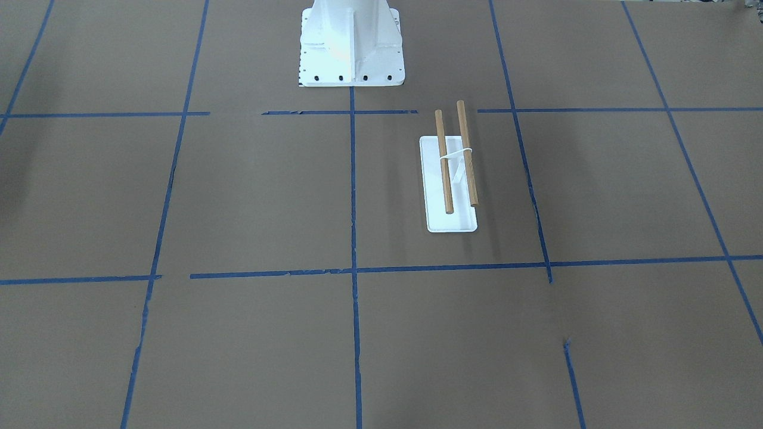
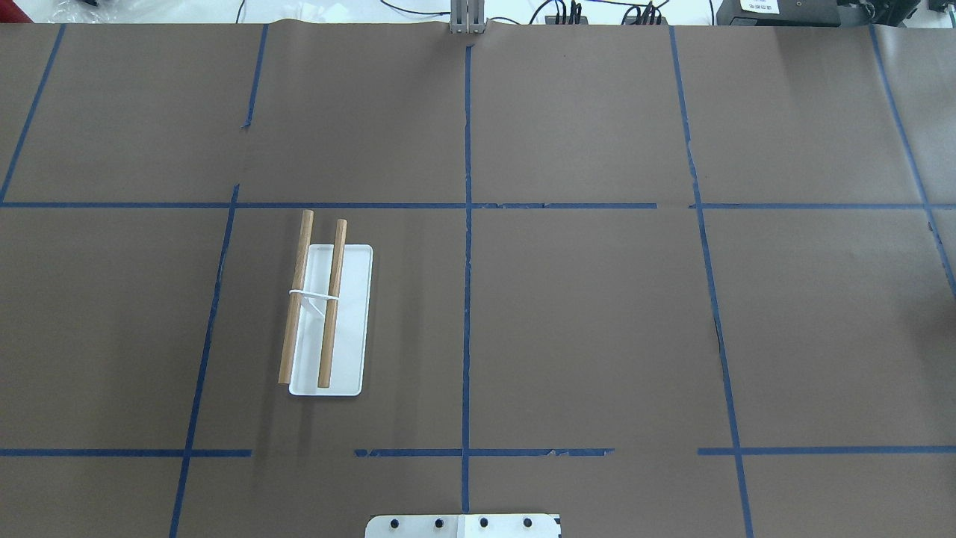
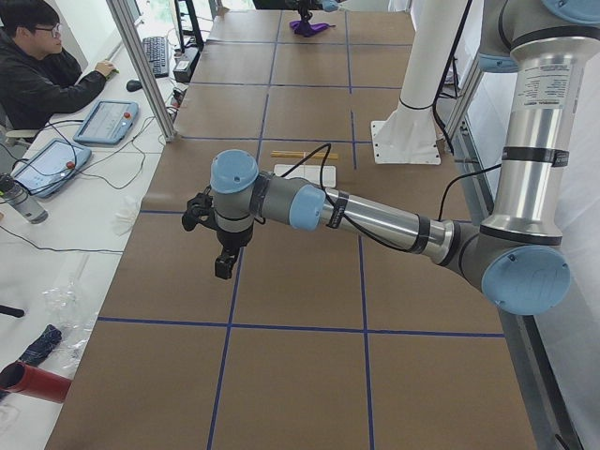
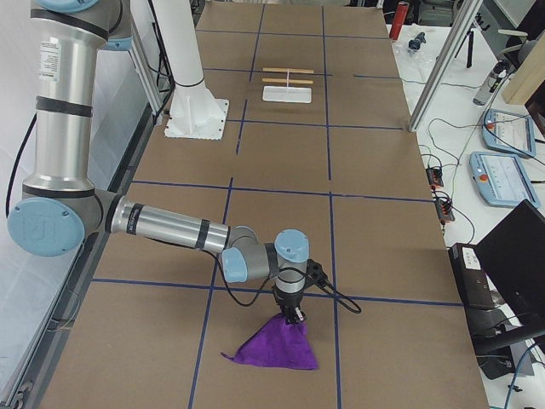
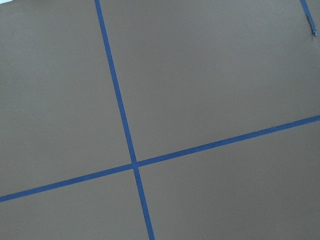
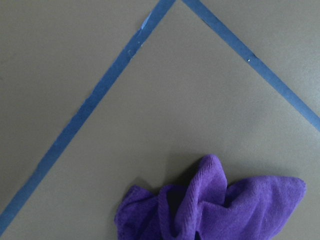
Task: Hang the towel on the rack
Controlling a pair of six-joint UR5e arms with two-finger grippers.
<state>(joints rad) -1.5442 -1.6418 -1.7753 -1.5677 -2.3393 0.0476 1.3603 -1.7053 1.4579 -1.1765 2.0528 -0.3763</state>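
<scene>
The rack (image 1: pixel 451 221) stands on the brown table, a white base with two wooden dowels; it also shows in the overhead view (image 2: pixel 351 314) and small in both side views (image 3: pixel 305 170) (image 4: pixel 288 94). The purple towel (image 4: pixel 277 348) lies in a peaked heap far from the rack, at the table's right end. My right gripper (image 4: pixel 295 317) points down onto the towel's peak; I cannot tell whether it is shut. The right wrist view shows bunched towel (image 6: pixel 215 205) but no fingers. My left gripper (image 3: pixel 225 267) hangs above bare table at the left end; I cannot tell its state.
The big white bolted pedestal (image 1: pixel 351 47) stands behind the rack, at the robot's side of the table. Blue tape lines (image 2: pixel 467 299) cross the brown paper. An operator (image 3: pixel 37 75) sits at a desk with tablets beside the table.
</scene>
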